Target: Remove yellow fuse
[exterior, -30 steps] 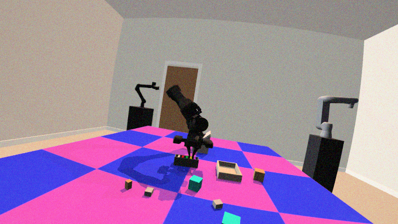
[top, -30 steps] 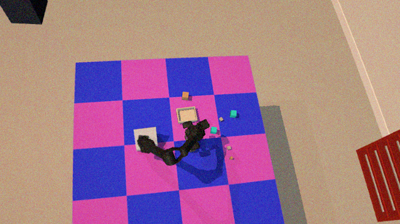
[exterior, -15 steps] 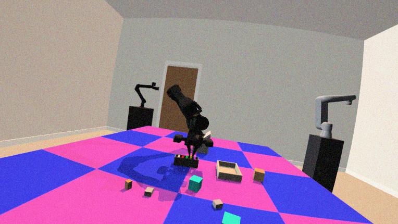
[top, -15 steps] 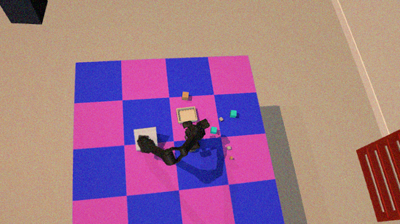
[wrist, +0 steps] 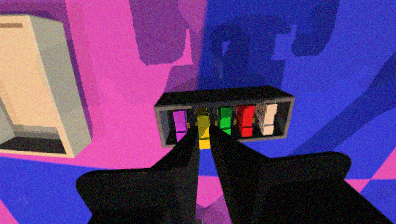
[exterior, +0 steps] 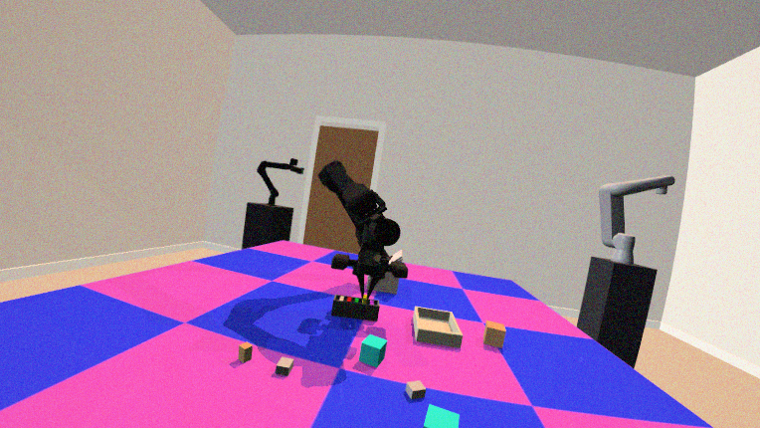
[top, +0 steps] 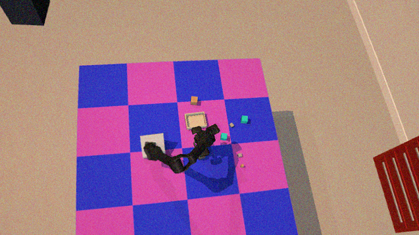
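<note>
In the wrist view the two dark fingers of the gripper (wrist: 204, 134) converge on the yellow fuse (wrist: 203, 131) and are clamped on it, one on each side. The fuse sits in the second slot from the left of the dark fuse block (wrist: 224, 95), its lower end showing between the fingertips (whether it has lifted at all out of its slot cannot be told). Just beside it on the left stands the purple fuse (wrist: 179, 123), and on the right the green fuse (wrist: 226, 119), then the red fuse (wrist: 245, 120) and the pale fuse (wrist: 269, 118); the fingers pass close by the purple and green ones. Farther left, well apart from the block, lies the tray (wrist: 55, 95), a pale-walled box with a tan floor. In the exterior view the arm (exterior: 357, 204) reaches down steeply over the block (exterior: 355, 309), with the tray (exterior: 437, 335) to its right on the pink and blue chequered mat (exterior: 132, 298).
</note>
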